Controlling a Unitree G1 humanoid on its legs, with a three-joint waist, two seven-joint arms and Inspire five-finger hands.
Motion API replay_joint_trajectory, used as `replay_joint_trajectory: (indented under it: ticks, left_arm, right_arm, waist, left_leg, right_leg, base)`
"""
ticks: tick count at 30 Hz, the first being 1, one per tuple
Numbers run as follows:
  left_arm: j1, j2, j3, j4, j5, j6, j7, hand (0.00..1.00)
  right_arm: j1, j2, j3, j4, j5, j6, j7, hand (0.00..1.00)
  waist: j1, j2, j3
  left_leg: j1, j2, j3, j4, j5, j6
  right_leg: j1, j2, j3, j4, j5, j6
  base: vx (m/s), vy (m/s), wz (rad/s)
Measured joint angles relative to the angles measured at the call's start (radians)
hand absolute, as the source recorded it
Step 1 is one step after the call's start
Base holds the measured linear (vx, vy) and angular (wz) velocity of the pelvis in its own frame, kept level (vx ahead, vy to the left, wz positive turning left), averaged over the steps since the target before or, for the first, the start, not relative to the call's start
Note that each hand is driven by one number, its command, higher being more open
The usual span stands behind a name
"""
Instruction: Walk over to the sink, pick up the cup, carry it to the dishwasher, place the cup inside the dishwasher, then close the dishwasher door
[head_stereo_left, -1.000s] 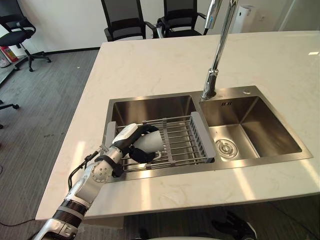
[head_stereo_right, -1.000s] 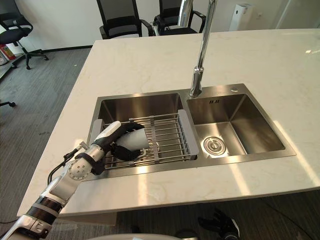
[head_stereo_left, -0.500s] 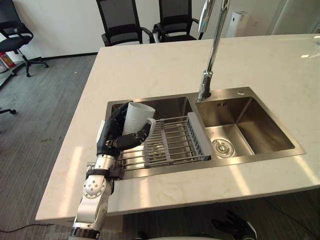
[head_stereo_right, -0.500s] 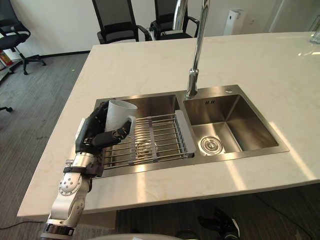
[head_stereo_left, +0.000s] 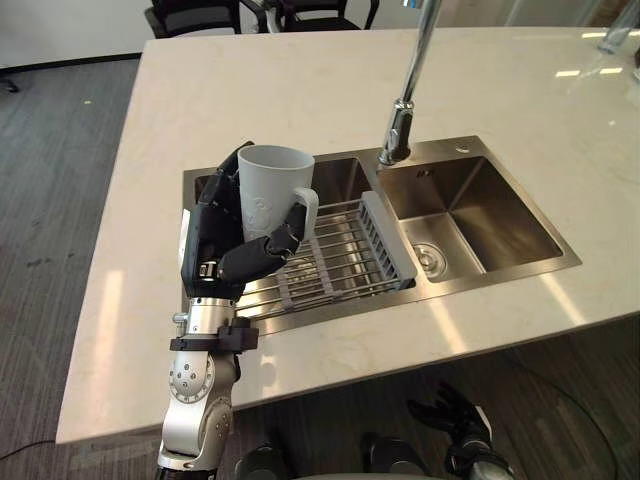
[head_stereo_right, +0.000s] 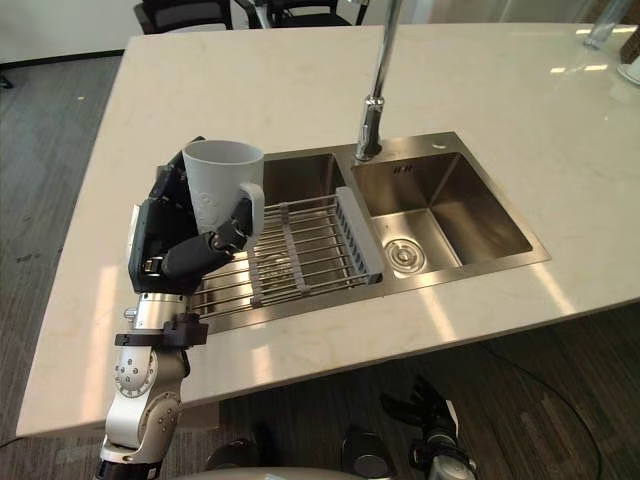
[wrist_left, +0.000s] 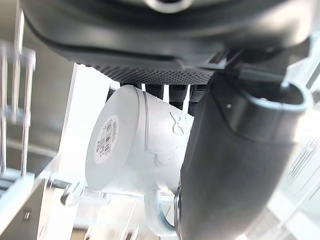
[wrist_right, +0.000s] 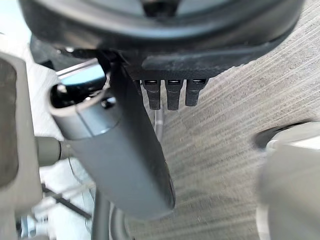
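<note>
While cup (head_stereo_left: 272, 190) aloft — pale counter (head_stereo_left: 250, 80), grey carpet (head_stereo_left: 55, 170).

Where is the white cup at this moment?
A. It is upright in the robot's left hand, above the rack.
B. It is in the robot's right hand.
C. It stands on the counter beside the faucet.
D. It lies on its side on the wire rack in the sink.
A: the left hand has its fingers and thumb curled round the cup, which is mouth up and held clear above the wire rack.
</note>
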Motion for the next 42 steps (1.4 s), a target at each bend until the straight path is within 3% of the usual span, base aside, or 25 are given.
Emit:
replay_joint_trajectory:
  ticks: [2, 3, 4, 5, 6, 8, 9, 10, 12, 14, 16, 17, 18, 21, 24, 27, 30, 31, 33, 36, 40, 41, 42]
  left_arm:
    - [0.008, -0.003, 0.019, -0.025, 0.000, -0.003, 0.006, 0.30]
    - [0.007, -0.007, 0.020, -0.032, 0.000, -0.003, 0.008, 0.30]
    - [0.006, -0.016, 0.015, -0.040, 0.000, -0.003, 0.008, 0.30]
    - [0.007, -0.025, 0.010, -0.039, 0.000, -0.001, 0.009, 0.30]
    - [0.009, -0.032, -0.015, -0.038, 0.000, 0.003, 0.016, 0.30]
    - [0.011, -0.029, -0.046, -0.038, -0.001, 0.002, 0.017, 0.30]
    - [0.010, -0.024, -0.060, -0.042, -0.001, -0.001, 0.016, 0.30]
    - [0.010, -0.025, -0.068, -0.046, -0.001, -0.001, 0.016, 0.30]
    - [0.007, -0.022, -0.107, -0.054, -0.002, -0.002, 0.011, 0.30]
    - [0.001, -0.020, -0.144, -0.052, -0.004, -0.002, -0.001, 0.30]
    - [-0.006, -0.024, -0.165, -0.042, -0.005, -0.004, -0.010, 0.30]
    - [-0.021, -0.027, -0.165, -0.013, -0.003, -0.006, -0.015, 0.30]
    - [-0.034, -0.014, -0.160, 0.025, 0.001, -0.007, -0.009, 0.30]
    - [-0.031, 0.018, -0.145, 0.077, 0.001, -0.002, -0.001, 0.30]
    - [-0.031, 0.021, -0.136, 0.086, 0.001, -0.001, -0.001, 0.30]
    - [-0.031, 0.023, -0.138, 0.087, 0.001, 0.000, -0.002, 0.30]
    - [-0.035, 0.038, -0.164, 0.088, 0.002, 0.001, -0.006, 0.30]
    - [-0.035, 0.049, -0.165, 0.089, 0.004, 0.001, -0.011, 0.30]
    - [-0.034, 0.049, -0.157, 0.090, 0.006, 0.001, -0.008, 0.30]
    - [-0.020, 0.051, -0.113, 0.089, 0.006, 0.001, -0.001, 0.30]
    - [0.034, 0.041, -0.125, 0.086, 0.006, 0.002, -0.012, 0.30]
    - [0.045, 0.039, -0.125, 0.085, 0.006, 0.002, -0.019, 0.30]
    - [0.049, 0.040, -0.120, 0.084, 0.005, 0.003, -0.021, 0.30]
  right_arm:
    - [-0.025, -0.009, 0.001, 0.003, 0.000, -0.003, -0.006, 0.90]
    - [-0.040, -0.012, 0.001, 0.004, 0.001, -0.004, -0.008, 0.90]
    - [-0.067, -0.014, 0.001, 0.010, 0.017, -0.005, -0.009, 0.90]
    - [-0.080, -0.015, 0.001, 0.020, 0.031, -0.006, -0.013, 0.90]
    - [-0.086, -0.020, 0.001, 0.037, 0.039, -0.007, -0.018, 0.90]
    - [-0.074, -0.021, -0.001, 0.051, 0.051, -0.009, -0.030, 0.90]
    - [-0.063, -0.025, -0.008, 0.051, 0.062, -0.017, -0.038, 0.90]
    - [-0.064, -0.028, -0.011, 0.051, 0.064, -0.018, -0.042, 0.90]
    - [-0.028, -0.042, -0.012, 0.047, 0.065, -0.017, -0.055, 0.90]
    - [0.007, -0.045, -0.013, 0.047, 0.065, -0.016, -0.059, 0.90]
    - [0.021, -0.047, -0.024, 0.047, 0.065, -0.014, -0.059, 0.90]
    - [0.023, -0.046, -0.032, 0.048, 0.065, -0.014, -0.058, 0.90]
    - [0.016, -0.026, -0.032, 0.062, 0.065, -0.012, -0.057, 0.90]
    - [0.016, 0.006, -0.031, 0.066, 0.065, -0.012, -0.041, 0.90]
    - [0.016, 0.010, -0.031, 0.067, 0.064, -0.012, -0.035, 0.90]
    - [0.017, 0.008, -0.031, 0.067, 0.060, -0.011, -0.035, 0.90]
    - [0.047, 0.008, -0.031, 0.064, 0.054, -0.010, -0.031, 0.90]
    - [0.075, 0.010, -0.027, 0.063, 0.045, -0.009, -0.031, 0.90]
    - [0.099, 0.010, -0.015, 0.062, 0.026, -0.001, -0.031, 0.90]
    - [0.086, 0.007, 0.018, 0.043, 0.016, 0.008, -0.030, 0.90]
    - [0.052, -0.001, 0.039, 0.007, 0.012, 0.008, -0.029, 0.90]
    - [0.038, -0.012, 0.040, 0.003, -0.002, 0.007, -0.031, 0.90]
    - [0.025, -0.026, 0.041, 0.002, -0.020, 0.006, -0.035, 0.90]
  waist:
    - [0.039, 0.000, -0.011]
    - [0.042, 0.007, -0.011]
    - [0.042, 0.014, -0.008]
    - [0.037, 0.019, -0.001]
    - [0.028, 0.037, 0.012]
    - [0.018, 0.050, 0.019]
    - [0.008, 0.040, 0.018]
    - [0.005, 0.040, 0.021]
    - [-0.001, 0.040, 0.018]
    - [-0.019, 0.039, -0.003]
    - [-0.035, 0.060, -0.023]
    - [-0.040, 0.092, -0.043]
    - [-0.042, 0.072, -0.047]
    - [-0.041, 0.040, -0.058]
    - [-0.040, 0.021, -0.069]
    - [-0.044, 0.017, -0.071]
    - [-0.052, 0.017, -0.072]
    - [-0.061, 0.007, -0.075]
    - [-0.060, -0.013, -0.081]
    - [-0.012, -0.020, -0.079]
    - [-0.001, -0.016, -0.081]
    - [0.005, -0.014, -0.079]
    - [0.005, -0.011, -0.076]
  left_leg:
    - [-0.073, -0.015, -0.002, 0.027, 0.031, -0.007]
    - [-0.097, -0.014, -0.008, 0.026, 0.044, -0.006]
    - [-0.135, -0.012, -0.027, 0.028, 0.067, -0.006]
    - [-0.149, -0.008, -0.053, 0.037, 0.079, -0.010]
    - [-0.162, 0.015, -0.097, 0.071, 0.086, -0.015]
    - [-0.171, 0.022, -0.175, 0.074, 0.125, -0.040]
    - [-0.181, 0.015, -0.186, 0.083, 0.121, -0.042]
    - [-0.188, 0.018, -0.173, 0.131, 0.093, -0.019]
    - [-0.156, 0.038, -0.160, 0.323, -0.050, -0.012]
    - [-0.082, 0.059, -0.140, 0.328, -0.105, -0.034]
    - [0.028, 0.063, -0.127, 0.179, -0.116, -0.074]
    - [0.086, 0.047, -0.135, 0.007, -0.103, -0.106]
    - [0.106, 0.014, -0.133, -0.058, -0.059, -0.098]
    - [0.112, -0.030, -0.136, -0.080, -0.045, -0.075]
    - [0.110, -0.060, -0.140, -0.082, -0.043, -0.053]
    - [0.100, -0.074, -0.168, -0.079, -0.042, -0.037]
    - [0.089, -0.087, -0.248, -0.079, -0.032, -0.029]
    - [0.077, -0.099, -0.316, -0.079, -0.018, -0.030]
    - [0.054, -0.127, -0.371, -0.067, -0.012, -0.028]
    - [0.007, -0.138, -0.415, -0.047, 0.007, -0.048]
    - [-0.017, -0.128, -0.504, -0.080, 0.056, -0.073]
    - [-0.034, -0.128, -0.518, -0.086, 0.068, -0.075]
    - [-0.059, -0.119, -0.481, -0.086, 0.067, -0.052]
  right_leg:
    - [0.051, 0.005, 0.010, -0.168, -0.034, -0.054]
    - [0.059, 0.007, 0.017, -0.217, -0.037, -0.060]
    - [0.077, 0.014, 0.027, -0.300, -0.039, -0.089]
    - [0.103, 0.029, 0.026, -0.347, -0.024, -0.156]
    - [0.137, 0.060, 0.007, -0.372, -0.002, -0.196]
    - [0.159, 0.089, -0.043, -0.370, 0.012, -0.222]
    - [0.145, 0.079, -0.090, -0.371, 0.018, -0.266]
    - [0.141, 0.075, -0.112, -0.370, 0.024, -0.274]
    - [0.125, 0.053, -0.162, -0.366, 0.043, -0.275]
    - [0.102, 0.021, -0.212, -0.371, 0.055, -0.257]
    - [0.082, 0.002, -0.245, -0.390, 0.077, -0.230]
    - [0.074, 0.001, -0.263, -0.415, 0.102, -0.212]
    - [0.079, -0.023, -0.265, -0.441, 0.128, -0.195]
    - [0.096, -0.056, -0.269, -0.476, 0.161, -0.166]
    - [0.095, -0.085, -0.269, -0.470, 0.172, -0.150]
    - [0.086, -0.096, -0.255, -0.430, 0.173, -0.148]
    - [0.055, -0.075, -0.070, -0.326, 0.157, -0.168]
    - [0.034, -0.054, 0.074, -0.262, 0.106, -0.172]
    - [0.037, -0.044, 0.157, -0.249, 0.068, -0.161]
    - [0.066, -0.063, 0.109, -0.313, 0.026, -0.137]
    - [0.082, -0.043, 0.015, -0.336, 0.029, -0.143]
    - [0.081, -0.043, -0.017, -0.340, 0.030, -0.144]
    - [0.083, -0.050, -0.058, -0.346, 0.035, -0.152]
  base:
    - [-0.10, -0.058, 0.07]
    - [-0.14, -0.052, 0.19]
    - [-0.15, -0.051, 0.40]
    - [-0.20, -0.094, 0.67]
    - [-0.24, -0.131, 0.90]
    - [-0.28, -0.119, 0.93]
    - [-0.27, -0.083, 0.76]
    - [-0.31, -0.082, 0.82]
    - [-0.28, -0.027, 0.76]
    - [-0.22, 0.069, 0.87]
    - [-0.11, 0.164, 0.71]
    - [-0.10, 0.272, 0.39]
    - [-0.09, 0.241, 0.28]
    - [-0.07, 0.173, 0.12]
    - [-0.07, 0.143, 0.06]
    - [-0.09, 0.100, 0.26]
    - [-0.04, 0.074, 0.83]
    - [-0.01, -0.003, 1.29]
    - [-0.01, -0.111, 1.22]
    - [-0.04, -0.171, 0.55]
    - [-0.07, -0.154, 0.67]
    - [-0.07, -0.081, 0.81]
    - [-0.08, -0.028, 0.89]
